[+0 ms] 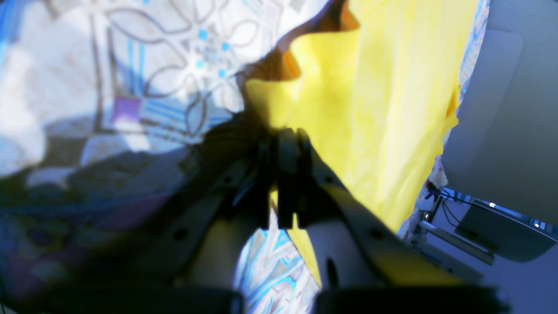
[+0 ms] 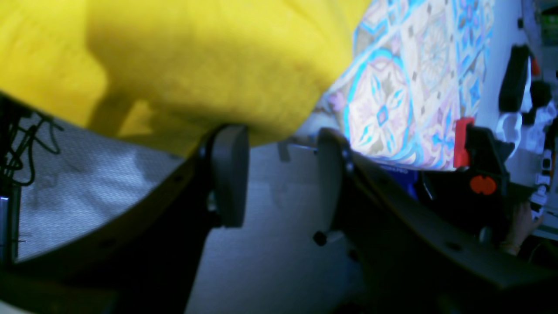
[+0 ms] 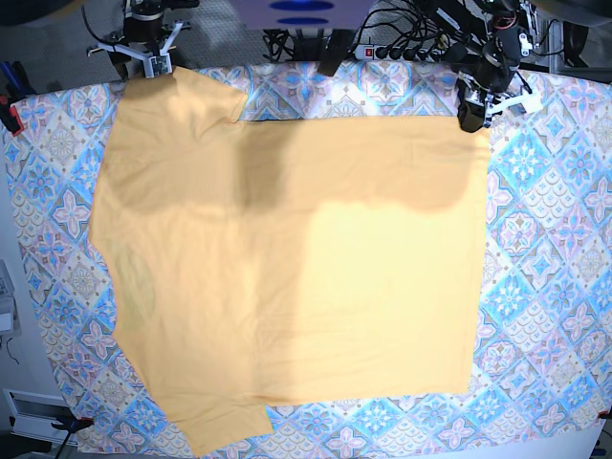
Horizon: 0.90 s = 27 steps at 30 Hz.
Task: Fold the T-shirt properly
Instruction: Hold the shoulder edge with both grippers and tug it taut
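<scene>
T-shirt [image 3: 287, 268] spread flat on patterned tablecloth [image 3: 545, 287], covers most of it, sleeves toward base-view left. Left gripper [image 1: 285, 144] pinched closed on shirt edge at far right corner, blurry but looks like fabric between fingers. Right gripper [image 2: 279, 174] at far left corner, jaws apart, nothing held, shirt fabric just above.

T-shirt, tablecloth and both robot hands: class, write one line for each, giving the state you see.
T-shirt: spread flat, unfolded, one corner pinched.
Tablecloth: spread under the shirt, covering the table.
Left hand: shut on the T-shirt's edge.
Right hand: open, holding nothing, beside the shirt's edge.
</scene>
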### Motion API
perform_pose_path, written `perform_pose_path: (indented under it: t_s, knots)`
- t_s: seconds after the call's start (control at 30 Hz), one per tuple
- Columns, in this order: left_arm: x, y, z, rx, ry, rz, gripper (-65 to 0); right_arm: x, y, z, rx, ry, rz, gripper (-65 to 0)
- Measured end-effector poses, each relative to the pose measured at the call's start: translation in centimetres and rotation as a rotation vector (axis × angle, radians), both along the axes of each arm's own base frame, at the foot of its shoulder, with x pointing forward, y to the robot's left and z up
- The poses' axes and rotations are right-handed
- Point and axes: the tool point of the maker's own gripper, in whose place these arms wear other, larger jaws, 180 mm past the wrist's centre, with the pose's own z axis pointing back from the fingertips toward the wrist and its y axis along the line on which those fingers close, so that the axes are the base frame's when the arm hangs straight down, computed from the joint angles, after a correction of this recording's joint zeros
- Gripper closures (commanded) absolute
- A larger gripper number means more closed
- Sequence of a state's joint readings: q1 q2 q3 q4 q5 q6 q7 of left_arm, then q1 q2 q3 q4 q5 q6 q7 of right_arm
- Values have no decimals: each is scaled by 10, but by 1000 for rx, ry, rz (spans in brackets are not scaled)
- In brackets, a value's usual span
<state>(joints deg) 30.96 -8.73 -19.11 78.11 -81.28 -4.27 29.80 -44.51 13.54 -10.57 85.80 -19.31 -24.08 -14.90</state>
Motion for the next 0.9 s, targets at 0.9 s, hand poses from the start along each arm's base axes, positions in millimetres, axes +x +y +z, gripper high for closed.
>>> perform_pose_path:
  t_s: [0.9]
  knots:
    - [1, 0, 0, 0, 0, 2, 0, -16, 32, -20, 52, 66, 71, -253]
